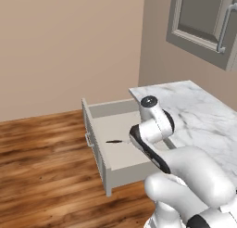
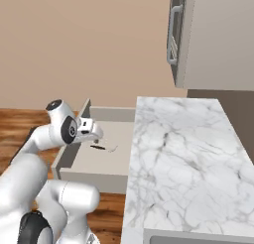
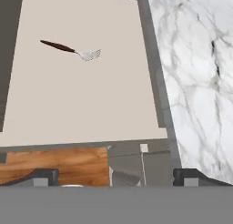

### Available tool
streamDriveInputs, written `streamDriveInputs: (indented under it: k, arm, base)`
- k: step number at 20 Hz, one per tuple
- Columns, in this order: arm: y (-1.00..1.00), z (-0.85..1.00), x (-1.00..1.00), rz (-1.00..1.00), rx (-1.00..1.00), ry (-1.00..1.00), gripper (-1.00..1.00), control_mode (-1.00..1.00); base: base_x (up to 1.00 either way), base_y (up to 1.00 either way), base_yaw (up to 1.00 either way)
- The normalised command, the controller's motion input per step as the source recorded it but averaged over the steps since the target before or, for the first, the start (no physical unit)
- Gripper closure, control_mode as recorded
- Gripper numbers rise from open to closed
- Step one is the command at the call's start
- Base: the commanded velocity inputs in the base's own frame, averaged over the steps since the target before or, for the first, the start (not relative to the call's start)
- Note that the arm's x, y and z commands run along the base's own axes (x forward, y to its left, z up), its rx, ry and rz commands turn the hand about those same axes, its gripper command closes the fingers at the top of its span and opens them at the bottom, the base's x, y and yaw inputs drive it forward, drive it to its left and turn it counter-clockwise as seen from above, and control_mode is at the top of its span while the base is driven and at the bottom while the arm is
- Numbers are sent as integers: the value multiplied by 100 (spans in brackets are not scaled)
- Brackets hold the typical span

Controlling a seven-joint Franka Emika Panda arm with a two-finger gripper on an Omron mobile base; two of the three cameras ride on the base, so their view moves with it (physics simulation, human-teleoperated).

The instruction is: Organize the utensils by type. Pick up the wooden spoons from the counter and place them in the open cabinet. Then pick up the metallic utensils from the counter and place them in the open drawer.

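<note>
**Fingers Wide Apart Over the Drawer**

Fingers (image 3: 43, 176) sit far apart at the bottom of the hand view, and nothing is between them. Past them lies the open drawer (image 3: 150, 82), pale and flat inside. On its floor rests the dark-handled utensil (image 3: 70, 50), with its thin metal end pointing toward the counter (image 3: 195, 73). The marble top runs along the right side of this view.

From the left base view, the white arm bends up and forward, and its wrist hangs over the near part of the drawer. A small dark sliver in there looks like the same utensil. The counter has no spoons on the part I can see. A grey cabinet door (image 1: 203, 23) hangs high on the wall.

From the right base view, the gripper (image 2: 92, 131) hovers just above the drawer's near side, pointing down. The utensil lies just beside it on the drawer floor, not touching.

I think one metal piece has been put away, and the hand is free. Next it should lift clear and go look for any spoon not yet put away.
</note>
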Motion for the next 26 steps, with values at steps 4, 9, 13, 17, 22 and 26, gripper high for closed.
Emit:
streamDriveInputs:
  k: [4, 9, 13, 17, 22, 26]
  arm:
    - [-12, -35, -6, -16, 23, -14, -100, -100]
    - [0, -3, 0, -13, 11, -8, -100, -100]
    - [0, 0, -10, -7, 1, -8, -100, -100]
    - [0, 0, -16, -5, 0, -7, -100, -100]
    - [0, 0, -11, 0, 0, -3, -100, 100]
    - [0, 0, 0, 0, 0, 0, -100, 100]
  base:
    - [0, 0, 0]
    - [0, 0, 0]
    - [0, 0, 0]
    - [0, 0, 0]
    - [-16, 2, 0]
    - [-64, 6, 3]
